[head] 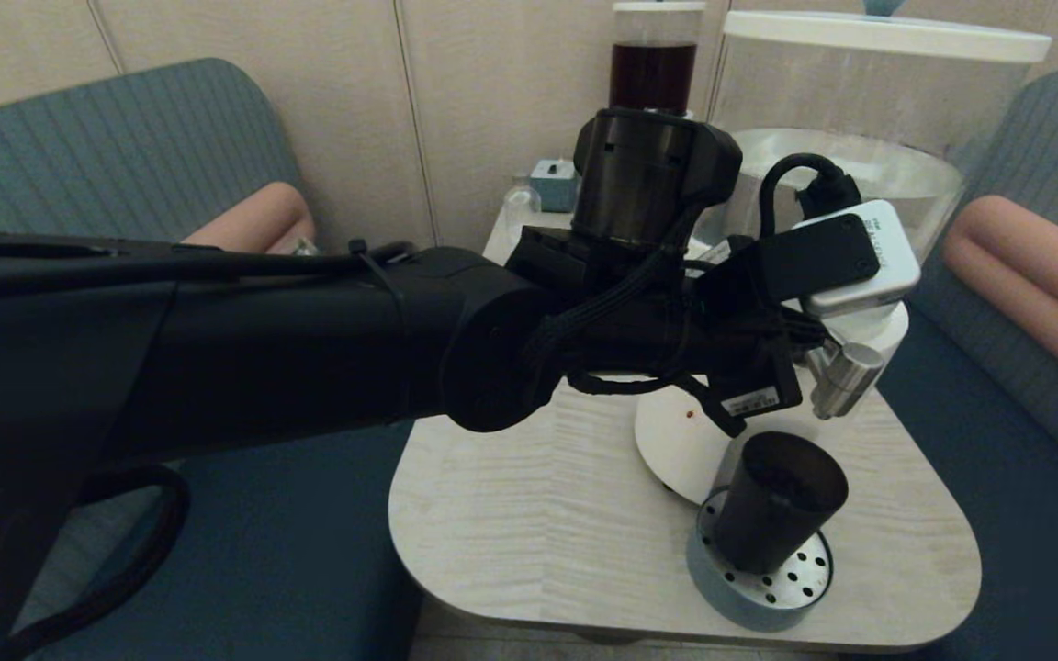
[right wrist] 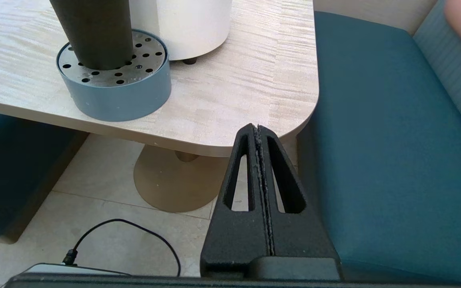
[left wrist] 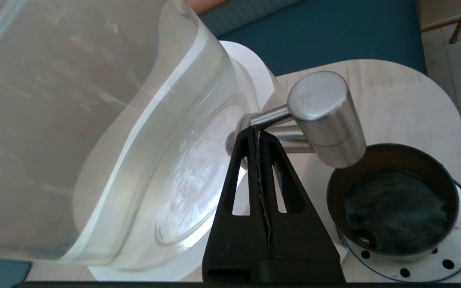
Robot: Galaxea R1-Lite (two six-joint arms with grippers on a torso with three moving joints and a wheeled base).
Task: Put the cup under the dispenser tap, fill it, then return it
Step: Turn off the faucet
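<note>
The dark tapered cup (head: 779, 500) (left wrist: 392, 199) (right wrist: 92, 32) stands upright on a round grey perforated drip tray (head: 759, 588) (left wrist: 450, 256) (right wrist: 114, 86), directly below the brushed-steel dispenser tap (head: 846, 376) (left wrist: 326, 118). Dark rippled liquid shows inside the cup in the left wrist view. My left gripper (left wrist: 257, 130) is shut, with its tips against the thin steel stem behind the tap's head, empty. In the head view the left arm's wrist hides all but the tips of those fingers. My right gripper (right wrist: 257, 128) is shut and empty, low beside the table's near right corner.
The big white-based dispenser (head: 676, 431) with its wide clear tank (head: 860, 119) (left wrist: 74, 120) stands at the back right of the pale wooden table (head: 538, 514) (right wrist: 254, 80). A slimmer dispenser with dark liquid (head: 653, 64) stands behind. Teal seats (right wrist: 394, 160) flank the table.
</note>
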